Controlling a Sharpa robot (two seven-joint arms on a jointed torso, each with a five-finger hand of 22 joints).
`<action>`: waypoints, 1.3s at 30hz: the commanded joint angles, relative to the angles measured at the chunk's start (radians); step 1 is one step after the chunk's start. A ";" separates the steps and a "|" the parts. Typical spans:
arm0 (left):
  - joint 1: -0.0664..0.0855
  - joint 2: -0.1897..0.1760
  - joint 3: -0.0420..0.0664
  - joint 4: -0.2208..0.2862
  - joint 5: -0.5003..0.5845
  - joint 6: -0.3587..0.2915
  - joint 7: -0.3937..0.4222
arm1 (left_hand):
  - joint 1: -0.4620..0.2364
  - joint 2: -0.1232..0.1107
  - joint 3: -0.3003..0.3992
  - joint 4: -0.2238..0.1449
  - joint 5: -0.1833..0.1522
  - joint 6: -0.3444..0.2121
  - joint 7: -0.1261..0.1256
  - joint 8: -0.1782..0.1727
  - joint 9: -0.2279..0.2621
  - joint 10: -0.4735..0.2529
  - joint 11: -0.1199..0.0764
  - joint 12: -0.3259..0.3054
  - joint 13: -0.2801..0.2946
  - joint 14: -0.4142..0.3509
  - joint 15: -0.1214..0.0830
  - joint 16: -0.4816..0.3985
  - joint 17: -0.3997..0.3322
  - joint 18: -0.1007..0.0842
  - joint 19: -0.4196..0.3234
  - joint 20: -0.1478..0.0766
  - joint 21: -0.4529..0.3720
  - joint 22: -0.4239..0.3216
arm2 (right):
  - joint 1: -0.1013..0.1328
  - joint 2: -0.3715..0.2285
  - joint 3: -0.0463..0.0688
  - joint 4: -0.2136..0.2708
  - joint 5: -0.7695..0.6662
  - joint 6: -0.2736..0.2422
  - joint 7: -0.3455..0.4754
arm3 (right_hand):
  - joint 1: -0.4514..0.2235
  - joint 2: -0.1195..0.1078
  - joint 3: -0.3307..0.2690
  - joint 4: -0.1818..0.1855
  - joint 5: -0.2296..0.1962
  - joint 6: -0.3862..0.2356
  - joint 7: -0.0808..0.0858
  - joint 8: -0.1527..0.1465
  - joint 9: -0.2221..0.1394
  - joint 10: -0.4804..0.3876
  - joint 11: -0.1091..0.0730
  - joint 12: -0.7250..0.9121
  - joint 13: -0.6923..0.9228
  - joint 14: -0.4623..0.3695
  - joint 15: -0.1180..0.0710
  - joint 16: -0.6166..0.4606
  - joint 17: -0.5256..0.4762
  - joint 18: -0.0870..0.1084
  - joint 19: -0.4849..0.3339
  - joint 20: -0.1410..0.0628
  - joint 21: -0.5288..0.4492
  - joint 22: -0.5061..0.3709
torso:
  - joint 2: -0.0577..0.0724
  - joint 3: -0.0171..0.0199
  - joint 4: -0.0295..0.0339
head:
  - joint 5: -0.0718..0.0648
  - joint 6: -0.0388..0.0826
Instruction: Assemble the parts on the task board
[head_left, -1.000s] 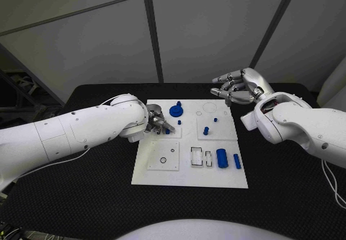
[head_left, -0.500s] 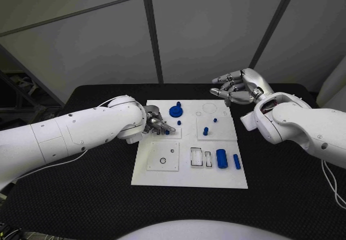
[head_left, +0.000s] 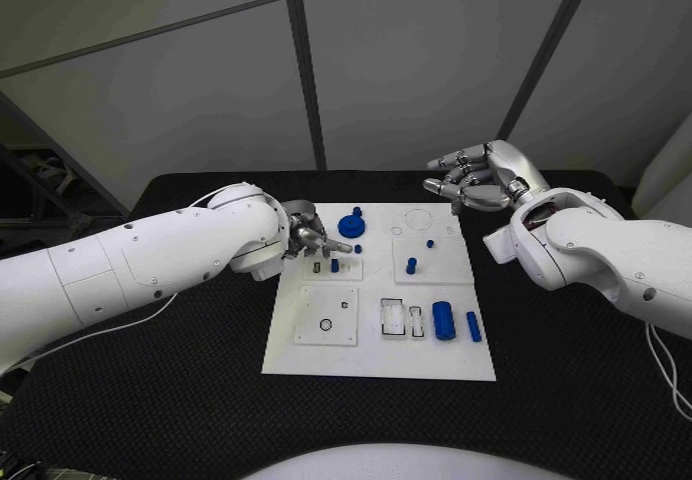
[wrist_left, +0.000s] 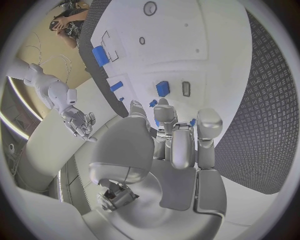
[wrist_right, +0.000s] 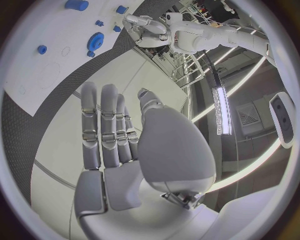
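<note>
Task board (head_left: 378, 340) flat on the black table (head_left: 173, 400), white, mid-scene. Blue parts on it: gear-like piece (head_left: 352, 222) near the far edge, small peg (head_left: 411, 265) upright mid-board, large cylinder (head_left: 444, 316) and slimmer pin (head_left: 473, 326) lying side by side toward the right. Left hand (head_left: 312, 238) low over the board's left side, fingers curled, seemingly on a small blue peg, though hard to tell. Right hand (head_left: 480, 176) raised beyond the far right corner, fingers loosely apart, holding nothing.

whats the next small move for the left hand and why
Probably lift up and back toward the board's far left corner. The left hand seems to hold a small blue peg, hovering over the task board beside another small blue peg already standing upright.
</note>
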 joint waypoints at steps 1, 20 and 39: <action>0.004 -0.009 0.017 0.003 -0.004 -0.007 0.001 | 0.026 0.005 0.004 0.008 -0.005 -0.017 0.006 -0.014 -0.001 0.049 0.003 -0.015 -0.006 0.061 0.002 -0.007 0.064 -0.007 -0.009 0.003 -0.005 -0.006 | 0.002 0.000 0.001 -0.003 -0.002 -0.011 0.007 | -0.008 -0.005 -0.007 0.001 0.000 -0.001 0.003 -0.005 -0.001 -0.009 0.000 -0.001 -0.002 -0.005 0.006 -0.005 0.001 0.018 -0.009 0.001 -0.010 -0.005 | 0.000 0.0003 0.0004 | 0.000 0.000; 0.095 0.057 0.054 -0.262 0.031 0.109 0.021 | 0.085 0.034 -0.004 0.008 -0.005 -0.101 0.038 -0.046 -0.126 -0.013 0.029 -0.196 -0.083 0.048 0.034 -0.036 0.031 0.007 -0.059 0.033 -0.068 -0.080 | 0.002 0.006 0.001 -0.006 -0.003 -0.016 -0.004 | -0.001 -0.004 -0.007 -0.001 0.004 -0.001 0.002 -0.004 -0.001 -0.009 -0.002 0.002 -0.008 0.011 0.004 -0.003 0.010 0.007 0.025 0.000 0.047 0.054 | 0.009 0.0019 -0.0047 | 0.004 0.003; 0.097 0.163 0.007 -0.423 -0.007 0.245 0.029 | 0.069 0.043 -0.022 0.014 -0.006 -0.093 0.040 -0.044 -0.155 -0.014 0.032 -0.170 -0.062 0.055 0.035 -0.013 0.058 0.006 -0.052 0.035 -0.064 -0.068 | 0.002 0.012 0.001 -0.001 -0.003 -0.028 0.003 | 0.005 0.000 -0.005 -0.002 0.008 -0.001 0.000 -0.004 -0.001 -0.001 -0.004 0.008 -0.012 0.024 0.001 0.003 0.023 0.000 0.053 -0.002 0.090 0.096 | 0.010 0.0012 -0.0049 | 0.006 -0.009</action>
